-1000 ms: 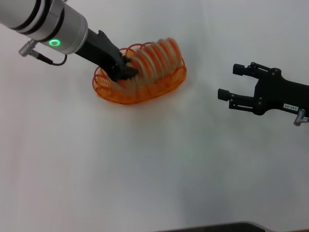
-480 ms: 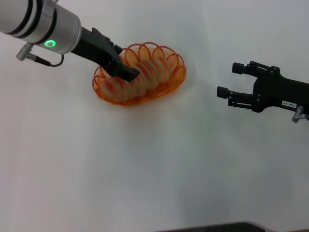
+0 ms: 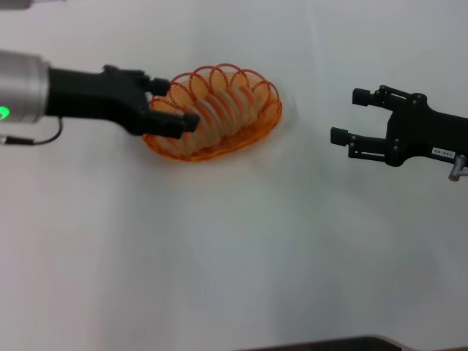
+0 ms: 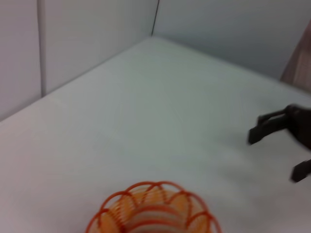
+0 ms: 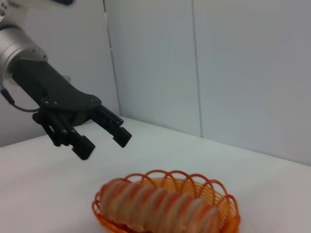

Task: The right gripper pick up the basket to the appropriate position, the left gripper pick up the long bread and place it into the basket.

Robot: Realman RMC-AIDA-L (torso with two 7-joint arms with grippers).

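The basket [image 3: 213, 112] stands on the white table [image 3: 234, 256], in the far left-centre part of the head view. The long bread [image 3: 212, 111] lies inside the basket, lengthwise along its oval, with its striped top showing between the looped rim wires. In the right wrist view the long bread [image 5: 160, 206] fills most of the basket [image 5: 165, 204] and rises slightly above the rim.

The left hand [image 3: 174, 104] is at the left end of the basket. Its two fingers are spread apart and grip nothing. In the head view they overlap the rim of the basket at that end. The right wrist view shows the left hand [image 5: 102, 136] raised above the table, clear of the basket and the bread, with both fingers apart and empty.

The right hand [image 3: 349, 115] is well apart from the basket, on the right side of the table. Its fingers are spread wide, point toward the basket, and hold nothing. The left wrist view shows the far end of the basket [image 4: 153, 211] with the bread [image 4: 153, 218] inside, and the right hand [image 4: 277, 145] farther off.
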